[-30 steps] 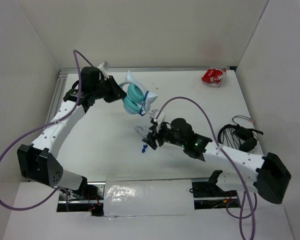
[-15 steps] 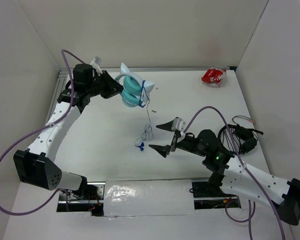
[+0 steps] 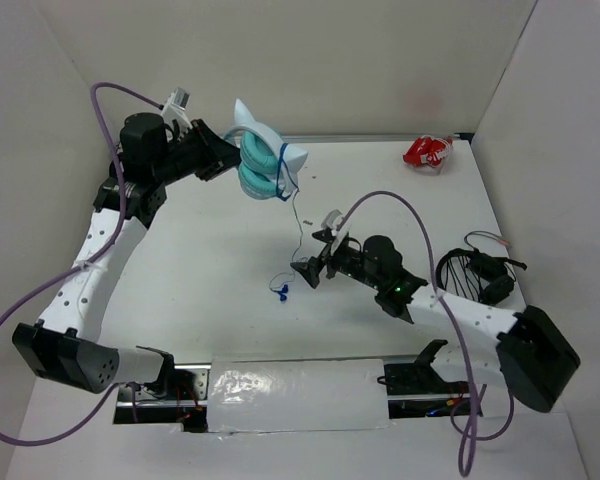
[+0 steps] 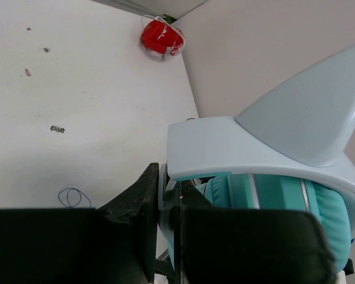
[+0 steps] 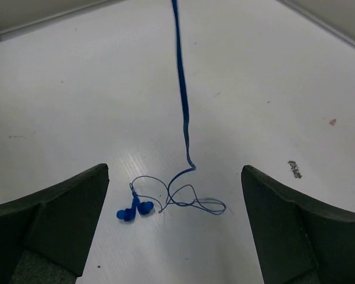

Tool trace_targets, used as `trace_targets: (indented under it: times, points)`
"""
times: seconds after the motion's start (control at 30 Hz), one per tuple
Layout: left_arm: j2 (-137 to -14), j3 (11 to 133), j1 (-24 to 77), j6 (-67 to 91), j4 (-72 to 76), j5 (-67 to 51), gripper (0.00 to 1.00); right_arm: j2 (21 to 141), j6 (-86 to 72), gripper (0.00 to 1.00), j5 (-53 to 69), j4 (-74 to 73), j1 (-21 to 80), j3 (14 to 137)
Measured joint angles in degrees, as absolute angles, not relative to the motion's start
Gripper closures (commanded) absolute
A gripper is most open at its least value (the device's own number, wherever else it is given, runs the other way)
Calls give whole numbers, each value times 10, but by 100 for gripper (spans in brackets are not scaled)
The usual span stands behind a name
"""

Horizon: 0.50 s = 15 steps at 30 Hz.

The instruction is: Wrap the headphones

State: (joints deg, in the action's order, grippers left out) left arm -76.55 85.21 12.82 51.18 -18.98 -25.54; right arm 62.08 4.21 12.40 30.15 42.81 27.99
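Observation:
The teal headphones (image 3: 263, 160) with white cat-ear tips are held off the table at the back left. My left gripper (image 3: 220, 160) is shut on their headband, seen close up in the left wrist view (image 4: 266, 160), where the jaws (image 4: 165, 201) pinch the white band. The thin blue cable (image 3: 296, 215) hangs down to the table and ends in small loops and a pair of blue earbuds (image 3: 283, 291). My right gripper (image 3: 315, 255) is open and empty, low over the table. In the right wrist view, the cable (image 5: 182, 89) and earbuds (image 5: 133, 208) lie between the wide-open fingers (image 5: 65, 207).
A small red-and-white object (image 3: 427, 151) lies in the back right corner, also in the left wrist view (image 4: 161, 36). A black coil of cable (image 3: 480, 270) lies at the right edge. White walls close in at the left, back and right.
My left gripper has lifted the headphones up, drawing the cable out. My right gripper opened wide, pulled back, then came forward to the cable's loose end.

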Motion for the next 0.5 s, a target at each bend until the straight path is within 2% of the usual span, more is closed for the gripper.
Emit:
trace_targets:
  times: [0.1,0.13,0.17,0.23,0.27,0.3,0.4,0.5]
  points:
    - [-749,852,128,513,-188,-260,100,707,41,2,149,338,419,297]
    - [-745,853,128,513,-188,-262,100,733,40,6,158,351,417,305]
    - [-739,853,128,513,-188,-264,100,764,39,28,170,369,415,317]
    - [-735,853,128,513,-188,-264,100,814,34,67,190,386,408,347]
    - [-733,853,128,513,-189,-264,100,833,31,79,201,394,405,363]
    - [-730,854,128,513,-189,-263,100,846,26,100,208,401,400,375]
    - [-724,856,128,513,-193,-248,100,841,8,100,232,426,393,375]
    - [-721,856,128,519,-193,-222,100,786,-2,100,248,430,394,344]
